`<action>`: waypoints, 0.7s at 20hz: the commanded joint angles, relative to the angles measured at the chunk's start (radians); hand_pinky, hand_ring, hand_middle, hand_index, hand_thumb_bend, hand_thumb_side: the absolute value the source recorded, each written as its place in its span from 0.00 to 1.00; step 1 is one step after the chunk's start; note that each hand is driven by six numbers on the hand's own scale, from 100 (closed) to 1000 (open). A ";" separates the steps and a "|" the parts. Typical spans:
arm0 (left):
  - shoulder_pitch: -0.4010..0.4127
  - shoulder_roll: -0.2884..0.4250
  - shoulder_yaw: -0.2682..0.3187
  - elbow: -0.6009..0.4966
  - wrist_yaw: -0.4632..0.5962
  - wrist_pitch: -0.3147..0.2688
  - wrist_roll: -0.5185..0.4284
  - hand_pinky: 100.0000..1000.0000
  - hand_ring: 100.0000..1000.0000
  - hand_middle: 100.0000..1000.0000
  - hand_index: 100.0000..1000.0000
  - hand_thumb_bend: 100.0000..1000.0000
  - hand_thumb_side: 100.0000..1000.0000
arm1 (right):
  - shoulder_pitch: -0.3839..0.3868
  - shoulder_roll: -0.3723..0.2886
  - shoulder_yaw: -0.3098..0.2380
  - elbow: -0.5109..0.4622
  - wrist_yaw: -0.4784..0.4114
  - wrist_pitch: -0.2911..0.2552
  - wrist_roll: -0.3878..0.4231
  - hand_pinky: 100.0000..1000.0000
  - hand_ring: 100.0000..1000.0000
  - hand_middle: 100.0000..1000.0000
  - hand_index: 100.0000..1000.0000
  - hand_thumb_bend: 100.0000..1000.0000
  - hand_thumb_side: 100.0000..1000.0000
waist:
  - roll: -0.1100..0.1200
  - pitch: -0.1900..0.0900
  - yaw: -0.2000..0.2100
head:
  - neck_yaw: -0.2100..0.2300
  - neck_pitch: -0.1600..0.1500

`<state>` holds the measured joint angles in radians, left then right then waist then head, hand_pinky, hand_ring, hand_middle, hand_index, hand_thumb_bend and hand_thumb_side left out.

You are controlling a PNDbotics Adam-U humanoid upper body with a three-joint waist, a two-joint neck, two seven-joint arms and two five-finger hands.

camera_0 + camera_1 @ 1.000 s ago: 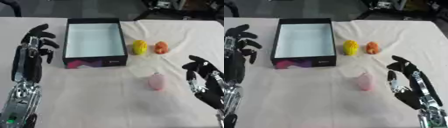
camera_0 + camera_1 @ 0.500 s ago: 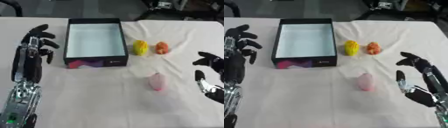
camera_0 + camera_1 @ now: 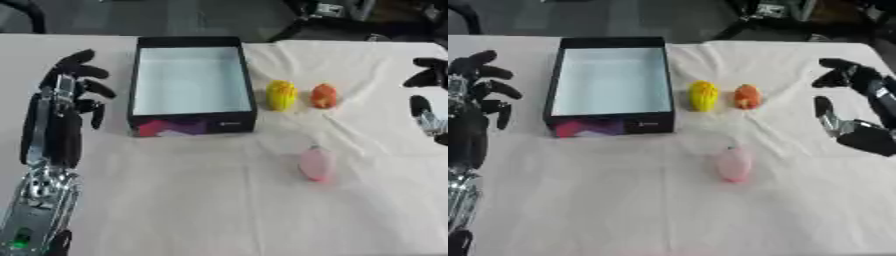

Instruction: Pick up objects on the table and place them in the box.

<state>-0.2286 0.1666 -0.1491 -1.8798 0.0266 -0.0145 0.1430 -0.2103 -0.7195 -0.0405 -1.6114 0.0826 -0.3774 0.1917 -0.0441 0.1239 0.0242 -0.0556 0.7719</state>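
Table (image 3: 175,210) is covered with a white cloth, wrinkled on the far right.

Box (image 3: 192,85): black walls, pale inner floor, coloured print on its near wall. It stands open, left of centre toward the far side. Nothing is seen inside it.

Yellow object (image 3: 281,94): on the cloth just right of the box, apart from its wall. Orange object (image 3: 324,96): just right of the yellow one, with a narrow gap between them. Pink object (image 3: 314,164): lies alone on the cloth, nearer than the other two and well apart from them, right of the box's near corner. Its exact shape cannot be made out.

Left hand (image 3: 68,100): shows at the left edge, left of the box, fingers up and spread, holding nothing. It does not touch the box.

Right hand (image 3: 859,107): shows at the right edge, right of the orange object and well apart from it. Fingers are spread and relaxed, holding nothing. All three objects remain on the table.
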 commanded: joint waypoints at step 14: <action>-0.042 -0.023 -0.026 -0.018 0.020 0.004 -0.032 0.00 0.40 0.50 0.77 0.00 0.81 | -0.378 -0.037 0.102 0.562 0.070 -0.074 0.081 0.79 0.72 0.62 0.91 0.00 0.51 | 0.036 -0.011 0.060 | -0.072 -0.002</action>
<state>-0.2563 0.1448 -0.1736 -1.8801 0.0434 -0.0096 0.1159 -0.5685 -0.7349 0.0635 -1.0708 0.1396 -0.4461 0.2706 -0.0199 0.1244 0.0857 -0.1210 0.7719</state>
